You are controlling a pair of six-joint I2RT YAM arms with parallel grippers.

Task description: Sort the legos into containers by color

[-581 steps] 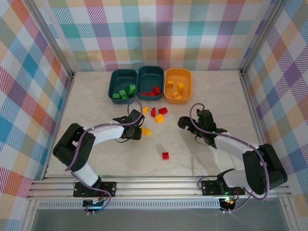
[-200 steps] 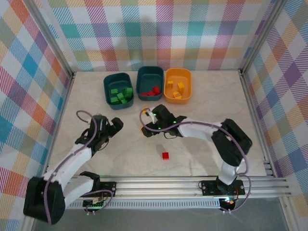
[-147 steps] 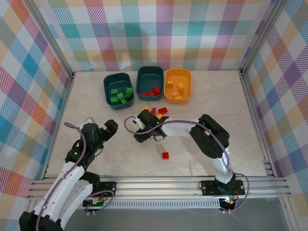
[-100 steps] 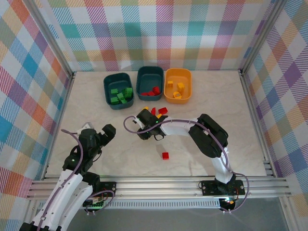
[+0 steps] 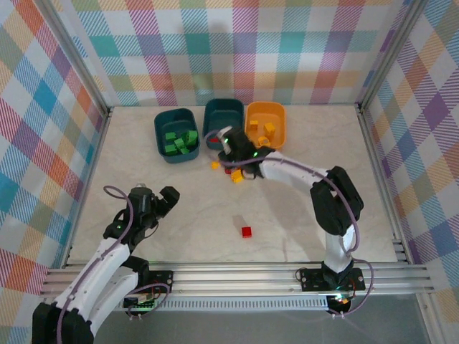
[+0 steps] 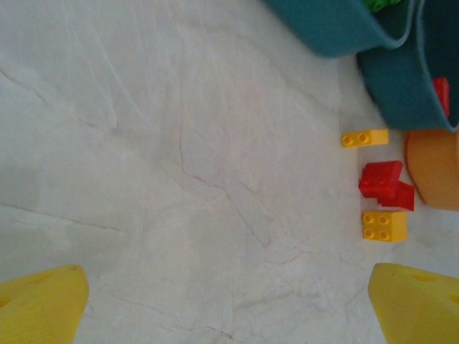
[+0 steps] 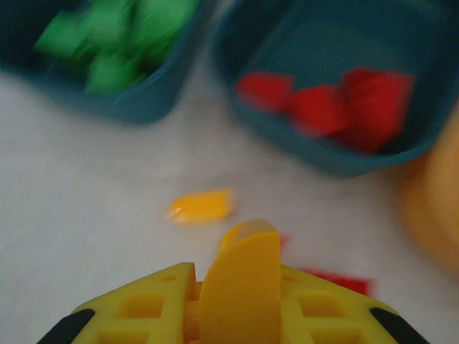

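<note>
Top view, nearest first. Lone red brick (image 5: 246,231) lay on the desk (image 5: 323,147), well apart from both claws, at about 4 o'clock from the left claw (image 5: 163,204).

Left claw hung over bare desk at the near left, jaws wide, nothing between them. In the left wrist view its claw (image 6: 229,308) showed two yellow fingertips (image 6: 43,301) far apart at the bottom corners, with marbled desk (image 6: 179,143) between.

Loose cluster next, at about 2 o'clock from the left claw and well apart from it: flat yellow brick (image 5: 214,165) (image 6: 364,137), red bricks (image 5: 229,170) (image 6: 387,185), square yellow brick (image 5: 237,177) (image 6: 384,225). The cluster sat just at 6 o'clock of the right claw (image 5: 228,143).

Right claw was at the near rim of the middle tub, jaws narrow and pinching a yellow-orange brick (image 7: 240,251). In the right wrist view the brick stood up between the claw's (image 7: 240,287) fingers. Image was blurred, so brick shape was unclear. The flat yellow brick (image 7: 202,204) lay on the desk just past the fingertips.

Farthest, three tubs in a row:
- Left teal tub (image 5: 159,132) held green bricks (image 5: 179,141), at 10 o'clock from the right claw.
- Middle teal tub (image 5: 224,102) held red bricks, at 12 o'clock.
- Orange tub (image 5: 282,129) held yellow bricks (image 5: 267,129), at 2 o'clock.
</note>
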